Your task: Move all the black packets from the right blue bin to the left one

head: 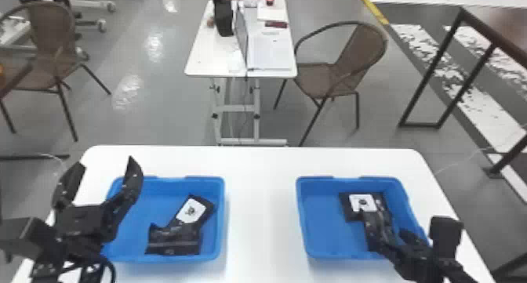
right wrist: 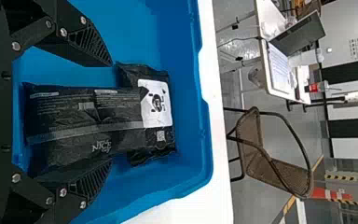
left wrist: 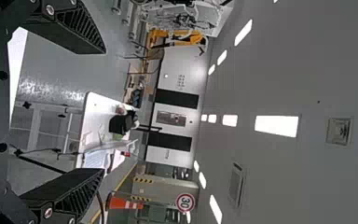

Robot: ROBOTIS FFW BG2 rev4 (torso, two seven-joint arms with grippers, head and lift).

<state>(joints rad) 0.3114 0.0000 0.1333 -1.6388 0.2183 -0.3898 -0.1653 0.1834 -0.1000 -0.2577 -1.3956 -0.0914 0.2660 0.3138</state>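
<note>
right fingers (right wrist: 91, 44), lower right of head view, spread wide, gripping nothing; top packet (right wrist: 74, 112) between them in right bin (head: 319, 219), long axis along fingers. left fingers (head: 132, 181) open, empty, lower left.

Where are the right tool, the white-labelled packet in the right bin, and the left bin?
Right tool (right wrist: 111, 113): right wrist view, midway between its open fingertips.
White-labelled packet (right wrist: 156, 105): right wrist view, on its label.
Left bin (head: 157, 207): head view, on its bare floor.
</note>
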